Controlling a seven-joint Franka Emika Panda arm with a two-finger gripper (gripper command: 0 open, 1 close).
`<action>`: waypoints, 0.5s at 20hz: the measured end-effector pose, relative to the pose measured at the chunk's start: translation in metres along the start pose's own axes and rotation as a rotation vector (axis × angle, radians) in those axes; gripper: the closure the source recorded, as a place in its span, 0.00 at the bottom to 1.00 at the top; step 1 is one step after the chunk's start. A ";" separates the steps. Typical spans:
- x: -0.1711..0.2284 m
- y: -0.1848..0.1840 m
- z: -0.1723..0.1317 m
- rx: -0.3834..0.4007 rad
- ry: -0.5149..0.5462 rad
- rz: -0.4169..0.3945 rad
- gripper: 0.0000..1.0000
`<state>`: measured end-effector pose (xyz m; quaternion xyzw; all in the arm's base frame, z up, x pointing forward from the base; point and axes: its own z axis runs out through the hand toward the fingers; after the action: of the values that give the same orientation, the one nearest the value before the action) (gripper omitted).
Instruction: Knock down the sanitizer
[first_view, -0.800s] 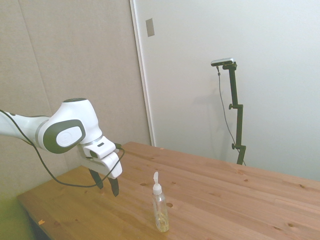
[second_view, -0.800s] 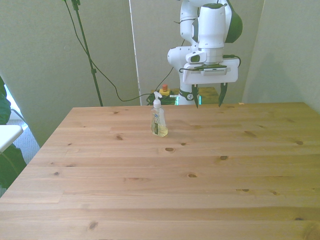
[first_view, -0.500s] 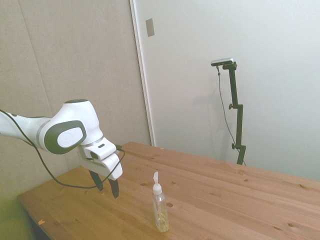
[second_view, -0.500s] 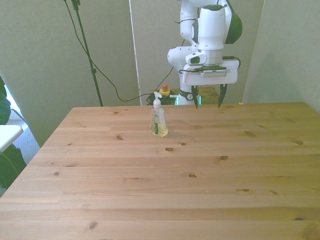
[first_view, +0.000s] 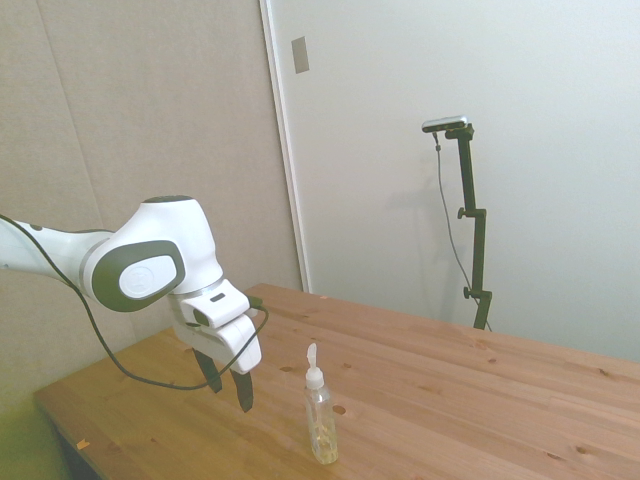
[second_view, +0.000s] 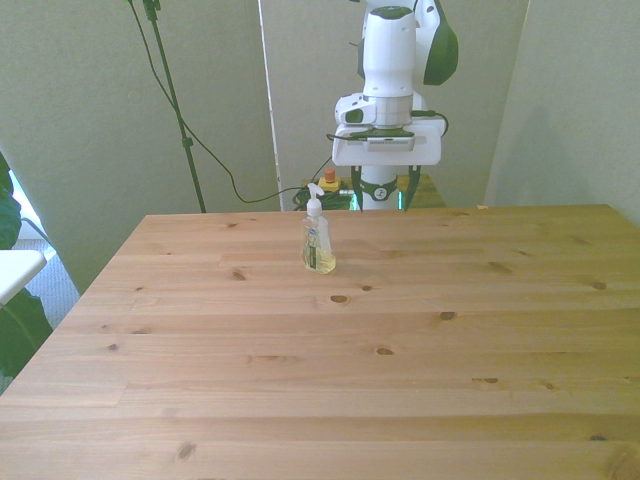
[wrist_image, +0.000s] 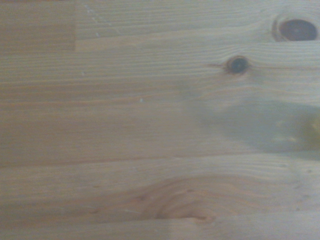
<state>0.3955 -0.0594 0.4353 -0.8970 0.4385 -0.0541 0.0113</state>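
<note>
The white two-finger gripper (first_view: 229, 386) with dark fingers hangs above the table with its jaws spread apart and holding nothing, near the sanitizer but not touching it; in the front view the gripper (second_view: 384, 189) sits toward the far edge, off to the front view's right of the bottle; this looks like the approach step, with the knock not yet made; the next move probably calls for bringing a finger level with the bottle's upper body and sweeping sideways into it. The broad wooden table (second_view: 420, 350) is pale pine planking, matte, with dark knots, which the wrist view shows close up; the small slim clear plastic sanitizer bottle (first_view: 320, 420) stands upright on it, with a white pump top, yellowish liquid at its base and a small label (second_view: 318, 240); tall, narrow and light, it should tip easily.
</note>
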 end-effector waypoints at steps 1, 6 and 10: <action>0.003 0.007 0.000 -0.004 0.003 0.006 1.00; 0.014 0.039 -0.002 -0.011 0.017 0.028 1.00; 0.027 0.060 -0.006 -0.014 0.031 0.051 1.00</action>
<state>0.3641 -0.1170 0.4397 -0.8847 0.4617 -0.0645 -0.0004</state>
